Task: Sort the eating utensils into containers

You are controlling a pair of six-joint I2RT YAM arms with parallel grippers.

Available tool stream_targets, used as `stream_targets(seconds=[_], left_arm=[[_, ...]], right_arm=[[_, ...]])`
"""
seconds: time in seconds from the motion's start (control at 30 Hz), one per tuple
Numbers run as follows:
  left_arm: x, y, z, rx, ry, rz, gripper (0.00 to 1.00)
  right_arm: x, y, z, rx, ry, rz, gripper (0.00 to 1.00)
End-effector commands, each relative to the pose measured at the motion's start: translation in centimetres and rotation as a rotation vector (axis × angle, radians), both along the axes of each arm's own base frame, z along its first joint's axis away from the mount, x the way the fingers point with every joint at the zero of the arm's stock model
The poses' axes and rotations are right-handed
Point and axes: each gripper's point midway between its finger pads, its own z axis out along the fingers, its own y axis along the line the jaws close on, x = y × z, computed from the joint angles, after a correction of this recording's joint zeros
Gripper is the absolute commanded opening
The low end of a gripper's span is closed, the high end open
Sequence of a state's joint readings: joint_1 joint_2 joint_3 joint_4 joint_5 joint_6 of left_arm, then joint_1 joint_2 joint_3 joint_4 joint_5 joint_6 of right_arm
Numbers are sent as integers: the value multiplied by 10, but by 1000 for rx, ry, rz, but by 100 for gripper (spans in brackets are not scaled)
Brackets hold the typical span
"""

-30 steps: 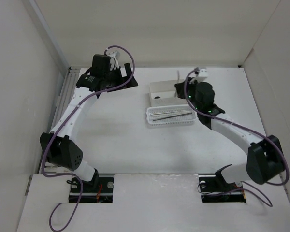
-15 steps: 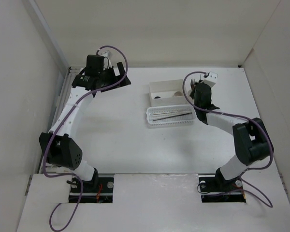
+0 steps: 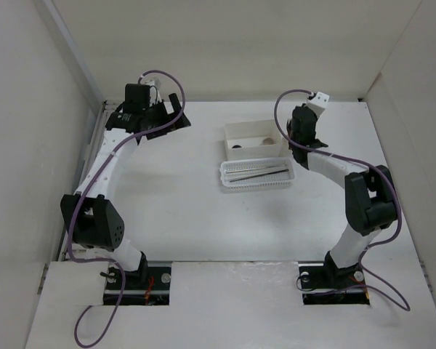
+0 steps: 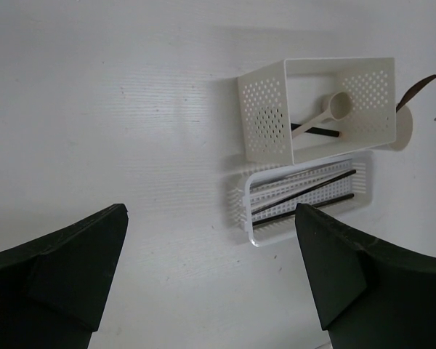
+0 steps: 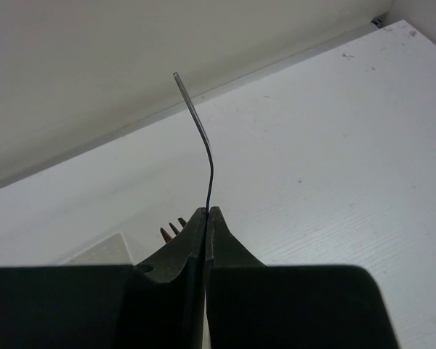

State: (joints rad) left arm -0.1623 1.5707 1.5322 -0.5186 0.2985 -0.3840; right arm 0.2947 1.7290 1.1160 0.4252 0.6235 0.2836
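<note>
Right wrist | right fingers (image 5: 192,236) clenched on fork (image 5: 211,171) | left fingers (image 4: 73,254) spread | box (image 4: 265,120) just beside basket (image 4: 241,207)

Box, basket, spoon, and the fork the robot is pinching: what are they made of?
Box: matte white with even rows of punched holes, so it looks like moulded plastic.
Basket: same white perforated look, probably plastic too.
Spoon: cream and dull with no glint. Plastic or wood, hard to tell.
Fork: very thin, dark, gently curved handle, so probably metal.
</note>
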Motion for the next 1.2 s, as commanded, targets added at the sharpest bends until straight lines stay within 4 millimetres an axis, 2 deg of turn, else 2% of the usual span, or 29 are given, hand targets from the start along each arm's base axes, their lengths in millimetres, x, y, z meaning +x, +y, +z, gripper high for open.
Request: stream_targets(seconds=[0.0, 0.07, 0.33, 0.53, 0.63, 0.8, 0.83, 1.03, 1.1, 1.17], left_arm=[[3, 2, 5, -26, -23, 5, 100], [3, 2, 5, -26, -23, 5, 100], [6, 2, 4, -44, -17, 6, 100], [6, 2, 4, -44, -17, 6, 100], [7, 6, 4, -44, -17, 15, 100], [7, 5, 4, -51, -14, 21, 100], [7, 5, 4, -51, -14, 21, 100], [7, 5, 4, -51, -14, 21, 100], [7, 5, 4, -51, -14, 21, 100], [7, 5, 4, -51, -14, 21, 100]], right_arm=[[1, -10, 12, -26, 6, -70, 0], [1, -10, 5, -33, 26, -70, 0], [0, -8, 2, -63, 63, -71, 0], [0, -8, 4, -71, 66, -69, 0], [-4, -1, 6, -77, 71, -61, 0], [-5, -3, 4, -90, 82, -68, 0], [-6, 2, 4, -91, 82, -59, 0], [-6, 0, 4, -93, 81, -69, 0], [-7, 0, 3, -96, 90, -69, 3], [-7, 0, 3, -96, 90, -69, 11]])
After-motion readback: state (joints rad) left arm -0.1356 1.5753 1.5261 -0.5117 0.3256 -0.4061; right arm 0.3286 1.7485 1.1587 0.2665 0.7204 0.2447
